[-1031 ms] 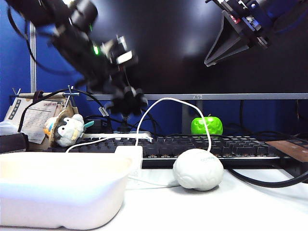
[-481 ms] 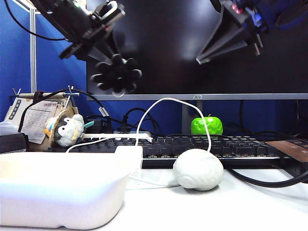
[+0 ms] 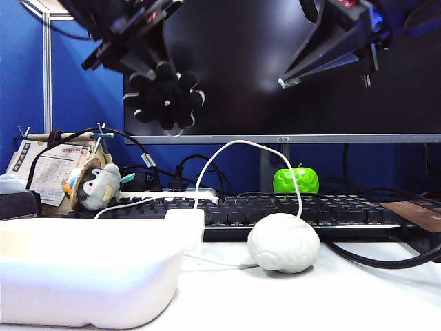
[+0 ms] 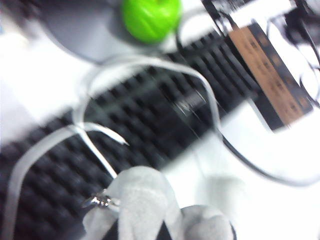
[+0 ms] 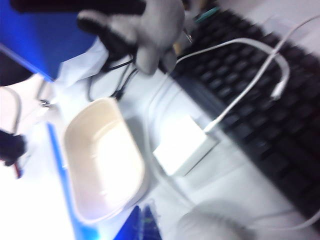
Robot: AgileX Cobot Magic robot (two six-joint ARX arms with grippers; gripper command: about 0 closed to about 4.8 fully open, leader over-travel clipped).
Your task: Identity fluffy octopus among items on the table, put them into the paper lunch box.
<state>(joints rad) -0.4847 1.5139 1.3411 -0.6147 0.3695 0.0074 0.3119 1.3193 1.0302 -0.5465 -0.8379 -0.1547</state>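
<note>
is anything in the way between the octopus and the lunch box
Nothing visible. The left gripper holds the fluffy octopus high in front of the monitor; the paper lunch box sits open and empty below, to its left. The right gripper hangs apart.

low table-level front view, keyboard (image 3: 289, 207) shared

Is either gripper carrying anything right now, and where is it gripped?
The left gripper, raised high, holds the fluffy octopus by its top. The right gripper holds nothing.
</note>
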